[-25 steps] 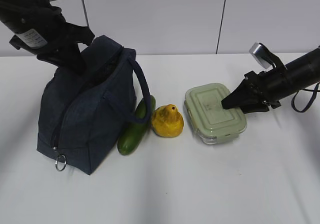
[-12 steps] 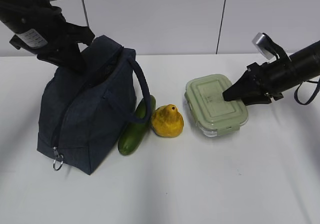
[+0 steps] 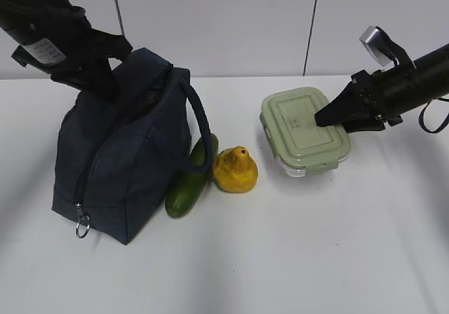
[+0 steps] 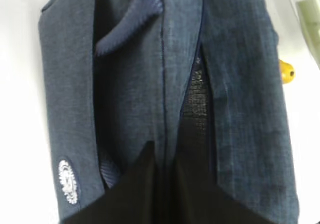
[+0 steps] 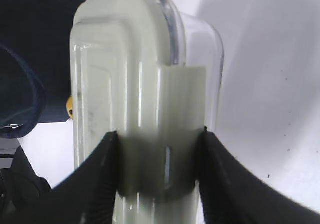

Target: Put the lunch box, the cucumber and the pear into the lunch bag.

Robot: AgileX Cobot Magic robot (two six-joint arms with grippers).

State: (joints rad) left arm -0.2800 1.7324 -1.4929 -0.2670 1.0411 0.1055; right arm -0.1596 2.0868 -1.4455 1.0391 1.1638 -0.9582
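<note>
Gripping the glass box (image 3: 304, 131) by its sage lid's edge — right claw (image 3: 324, 118) clamped, box off the table.
Left claw (image 4: 161, 166) pinched on the fabric bag (image 3: 123, 156) beside its zipper slit; smooth cucumber (image 3: 189, 178) and lumpy pear (image 3: 235, 169) alongside — bare table (image 3: 295, 251) in front.

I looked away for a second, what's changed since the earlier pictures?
The right gripper, jaws clamped on the lunch box, has lifted it off the table and carried it straight up. The lunch bag, cucumber, pear and left gripper stayed put.
</note>
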